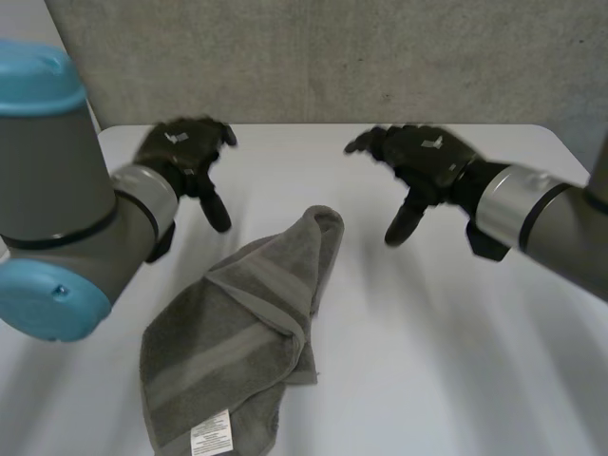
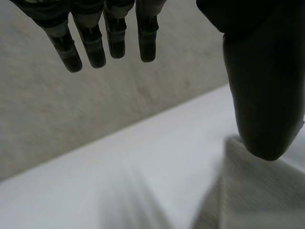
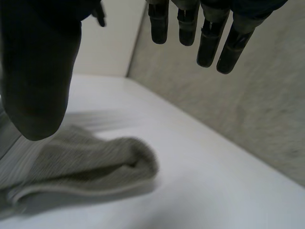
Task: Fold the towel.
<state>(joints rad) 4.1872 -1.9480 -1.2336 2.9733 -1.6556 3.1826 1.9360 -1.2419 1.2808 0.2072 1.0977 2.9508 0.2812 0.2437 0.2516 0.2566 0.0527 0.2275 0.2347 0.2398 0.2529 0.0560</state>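
A grey towel [image 1: 242, 328] lies crumpled and loosely doubled over on the white table [image 1: 456, 361], its white label [image 1: 211, 434] at the near end. My left hand [image 1: 180, 152] hovers above the table beyond the towel's far end, open, nothing in it. My right hand [image 1: 418, 157] hovers to the towel's right, open and empty as well. In the left wrist view the fingers [image 2: 95, 45] hang straight and a bit of towel [image 2: 257, 191] lies under the thumb. In the right wrist view the towel's rounded far end [image 3: 90, 164] lies below the thumb [image 3: 38, 81].
A grey wall panel [image 1: 332, 57] stands right behind the table's far edge. White tabletop stretches to the right of the towel.
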